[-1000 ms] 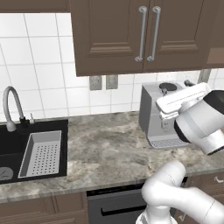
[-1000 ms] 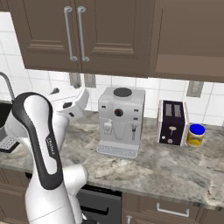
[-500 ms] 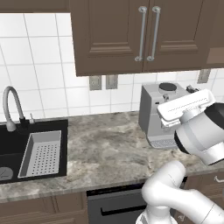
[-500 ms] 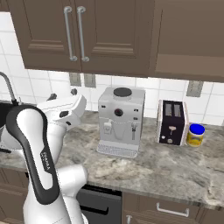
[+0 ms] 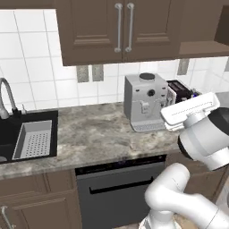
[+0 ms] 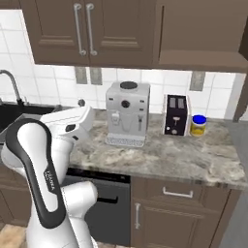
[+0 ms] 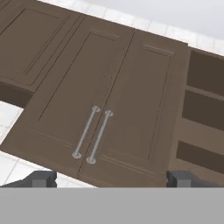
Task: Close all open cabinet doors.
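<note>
Cabinet doors (image 7: 105, 105) straight ahead of hand (image 7: 111, 178), shut.

Whole scene shifted leftward in both views (base driving right)

No readable text, labels, brands, numbers or signs anywhere except FRANKA on the arm

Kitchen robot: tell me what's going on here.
The arm is raised in front of the counter, and its gripper is open, empty and aimed up at the wall cabinets. The two doors with bar handles are shut. The cabinet to their right stands open with its shelves showing. What looks like its door is swung out at the far right. The gripper touches nothing, so that door is not yet closed.
</note>
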Robot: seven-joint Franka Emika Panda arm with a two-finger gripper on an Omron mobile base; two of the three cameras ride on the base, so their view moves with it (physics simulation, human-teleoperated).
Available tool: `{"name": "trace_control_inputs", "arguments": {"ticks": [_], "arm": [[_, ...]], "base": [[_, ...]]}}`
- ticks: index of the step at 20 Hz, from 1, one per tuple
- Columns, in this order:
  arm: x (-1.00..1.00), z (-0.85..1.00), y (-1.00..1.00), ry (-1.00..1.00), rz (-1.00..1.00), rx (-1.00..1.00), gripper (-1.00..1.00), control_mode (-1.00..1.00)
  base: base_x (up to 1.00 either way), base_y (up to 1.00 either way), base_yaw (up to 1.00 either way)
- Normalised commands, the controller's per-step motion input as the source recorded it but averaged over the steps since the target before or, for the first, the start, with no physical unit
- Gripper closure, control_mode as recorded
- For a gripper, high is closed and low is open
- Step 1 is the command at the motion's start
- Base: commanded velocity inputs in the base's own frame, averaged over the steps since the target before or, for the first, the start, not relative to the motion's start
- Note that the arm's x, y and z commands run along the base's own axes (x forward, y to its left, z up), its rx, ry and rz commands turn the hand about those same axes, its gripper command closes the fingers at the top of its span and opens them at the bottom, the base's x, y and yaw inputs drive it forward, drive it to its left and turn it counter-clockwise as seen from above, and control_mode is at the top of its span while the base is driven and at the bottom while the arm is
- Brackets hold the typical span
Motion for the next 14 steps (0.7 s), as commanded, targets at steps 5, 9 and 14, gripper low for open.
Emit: {"name": "trace_control_inputs", "arguments": {"ticks": [5,9,14], "arm": [[0.00,0.00,0.00,0.00,0.00,0.00,-1.00,1.00],[0.00,0.00,0.00,0.00,0.00,0.00,-1.00,1.00],[0.00,0.00,0.00,0.00,0.00,0.00,-1.00,1.00]], "base": [[-0.86,-0.40,-0.27],[-0.65,-0.39,-0.31],[-0.42,-0.35,-0.30]]}}
